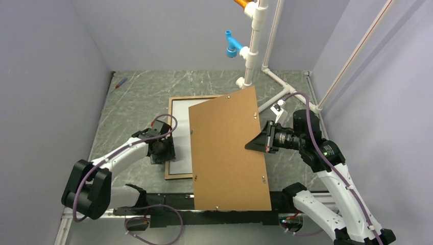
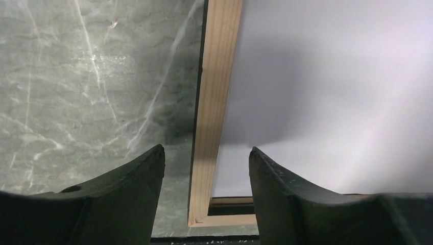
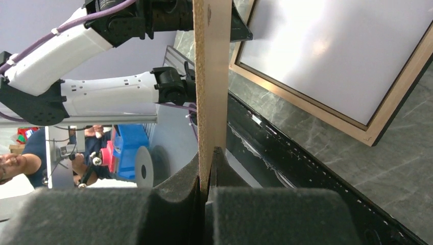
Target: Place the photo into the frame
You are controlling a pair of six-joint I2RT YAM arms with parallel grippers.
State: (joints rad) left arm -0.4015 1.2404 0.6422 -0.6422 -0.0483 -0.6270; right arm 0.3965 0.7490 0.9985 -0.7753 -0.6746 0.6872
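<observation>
The frame (image 1: 169, 138) lies flat on the marble table, light wood face up. A white sheet (image 1: 181, 122), the photo with its plain reverse up, lies inside it; its printed side is hidden. My left gripper (image 1: 166, 150) is open and empty, low over the frame's left rail (image 2: 214, 102) near a corner, one finger on each side of the rail, with the white sheet (image 2: 332, 92) to the right. My right gripper (image 1: 260, 140) is shut on the right edge of the brown backing board (image 1: 230, 153), holding it tilted above the frame (image 3: 393, 107) and covering its right half.
A white pipe stand (image 1: 254, 51) with blue and orange fittings rises at the back. A small red-and-blue tool (image 1: 120, 82) lies at the far left corner. A black rail (image 1: 230, 214) runs along the near table edge. Grey walls close in on both sides.
</observation>
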